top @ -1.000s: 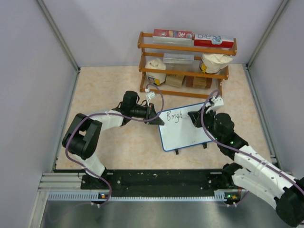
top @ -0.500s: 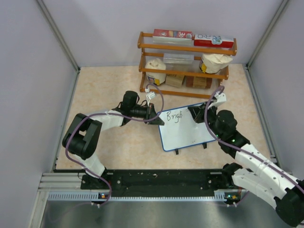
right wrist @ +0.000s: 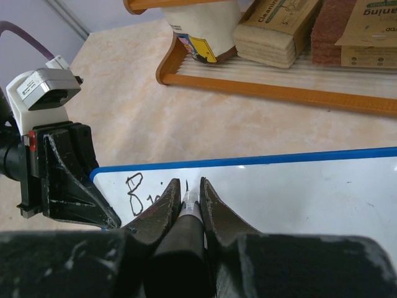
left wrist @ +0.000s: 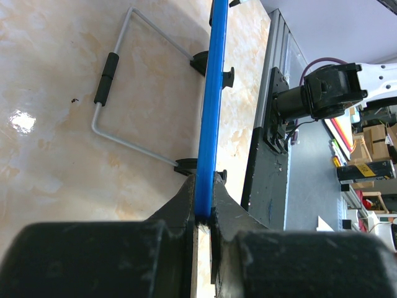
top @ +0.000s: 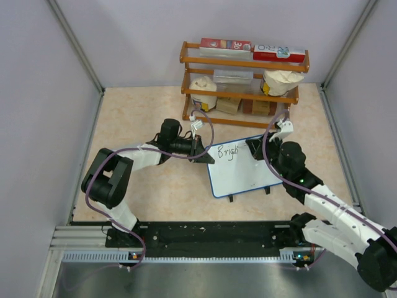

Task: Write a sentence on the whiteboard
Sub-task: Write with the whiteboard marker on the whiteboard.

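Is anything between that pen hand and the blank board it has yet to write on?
Nothing visible. The right gripper holds its marker at the whiteboard just past the lettering; the left gripper clamps the board's left edge, clear of the blank area.

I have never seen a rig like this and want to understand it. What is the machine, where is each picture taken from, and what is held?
Two robot arms are bolted at the near edge of a table. The overhead picture looks down on both; the other two come from cameras on the wrists. The left gripper is shut on the rim of a small whiteboard. The right gripper is shut on a dark marker at the lettering, which reads "Brigh". A wooden rack of packages stands behind.
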